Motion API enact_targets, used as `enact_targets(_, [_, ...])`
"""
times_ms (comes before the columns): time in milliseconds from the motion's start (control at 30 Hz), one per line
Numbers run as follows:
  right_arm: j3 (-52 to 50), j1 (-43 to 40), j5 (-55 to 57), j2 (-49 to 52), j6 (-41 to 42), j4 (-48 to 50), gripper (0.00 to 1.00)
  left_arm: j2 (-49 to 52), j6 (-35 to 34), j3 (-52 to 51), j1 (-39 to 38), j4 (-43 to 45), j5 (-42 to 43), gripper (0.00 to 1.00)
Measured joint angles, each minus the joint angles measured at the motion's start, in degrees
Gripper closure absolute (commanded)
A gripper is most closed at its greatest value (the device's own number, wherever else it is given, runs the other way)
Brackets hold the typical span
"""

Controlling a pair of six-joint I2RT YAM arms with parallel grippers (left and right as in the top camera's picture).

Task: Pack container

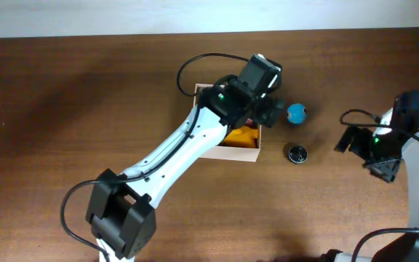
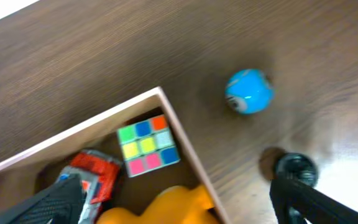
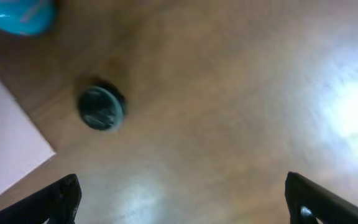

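Observation:
The container (image 1: pixel 240 154) is a square cardboard box with white walls, mid-table. In the left wrist view its rim (image 2: pixel 180 138) shows, with a colour cube (image 2: pixel 148 145), a red toy car (image 2: pixel 96 175) and an orange toy (image 2: pixel 166 209) inside. My left gripper (image 1: pixel 266 109) hovers open and empty over the box's right wall (image 2: pixel 179 210). A blue ball (image 1: pixel 296 113) and a small black round thing (image 1: pixel 296 153) lie on the table right of the box. My right gripper (image 1: pixel 364 153) is open and empty, to the right of them (image 3: pixel 188 205).
The brown wooden table (image 1: pixel 64 109) spreads all round. In the right wrist view the black round thing (image 3: pixel 101 107), the blue ball (image 3: pixel 18 14) and the box's white wall (image 3: pixel 5 146) lie ahead to the left. The left arm (image 1: pixel 180 156) crosses the box.

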Motion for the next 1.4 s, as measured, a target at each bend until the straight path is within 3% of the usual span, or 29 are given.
enact_targets(167, [0.66, 5.44, -2.54, 0.0, -4.33, 7.06, 0.01, -1.42, -0.55, 1.75, 4.22, -8.02, -2.69, 0.0])
enact_targets(333, [6.64, 18.29, 1.86, 2.14, -6.93, 11.52, 0.01, -7.74, -1.66, 2.29, 18.16, -19.08, -3.58, 0.01])
enact_targets(433, [11.56, 19.3, 4.11, 7.41, -6.1, 11.82, 0.01, -9.62, -2.01, 3.06, 28.2, -25.03, -4.17, 0.01])
enact_targets(600, [16.24, 19.26, 5.53, 19.15, -5.44, 13.68, 0.01, -9.66, -2.05, 3.06, 38.25, -27.52, -3.56, 0.01])
enact_targets(1067, [16.79, 19.41, 5.73, 28.48, -5.29, 19.63, 0.05, -9.66, -2.05, 3.06, 40.94, -27.58, -3.32, 0.01])
enact_targets(1300, [16.81, 20.37, 4.59, 32.06, -5.27, 20.57, 0.27, -9.66, -2.05, 3.06, 40.94, -27.56, -3.32, 0.01])
enact_targets(1400, [16.81, 20.39, 3.91, 32.41, -5.09, 21.0, 0.48, -9.66, -2.05, 3.06, 40.94, -27.56, -3.32, 0.01])
